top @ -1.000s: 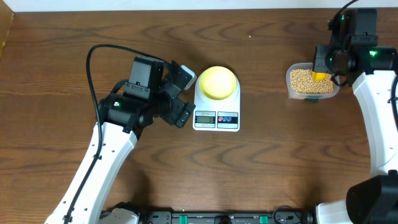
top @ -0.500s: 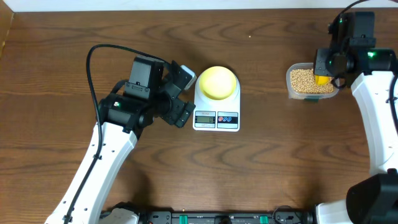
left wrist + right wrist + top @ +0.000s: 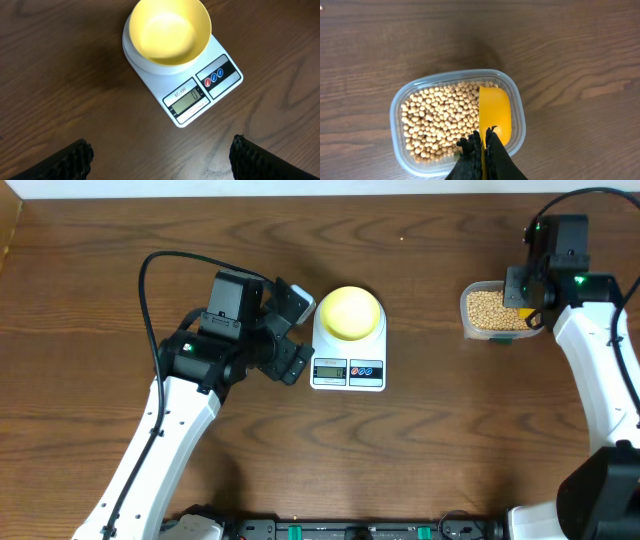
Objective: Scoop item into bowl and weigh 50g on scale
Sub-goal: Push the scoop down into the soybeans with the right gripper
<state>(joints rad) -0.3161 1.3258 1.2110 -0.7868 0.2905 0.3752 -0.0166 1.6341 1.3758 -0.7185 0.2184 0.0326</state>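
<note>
**Dark wood table: one scale, one bowl, one tub of beans**

Brown wood grain runs across the table (image 3: 420, 430), matte and streaked. One white scale (image 3: 200, 100), a smooth plastic rounded rectangle, sits near the middle, with a grey display and small coloured buttons along its near edge. One pale yellow bowl (image 3: 169, 31), round and glossy, stands on its platform and shows nothing inside. Well to the right is one clear plastic tub (image 3: 396, 107) with rounded corners, filled with many small round tan beans (image 3: 440, 120). One bright yellow scoop (image 3: 495, 112) is held above the tub along its right side. The right gripper (image 3: 483, 136) is clamped on the scoop's handle. The left gripper (image 3: 161, 152) hangs beside the scale, its ridged black fingers (image 3: 75, 155) spread wide and grasping nothing.
</note>
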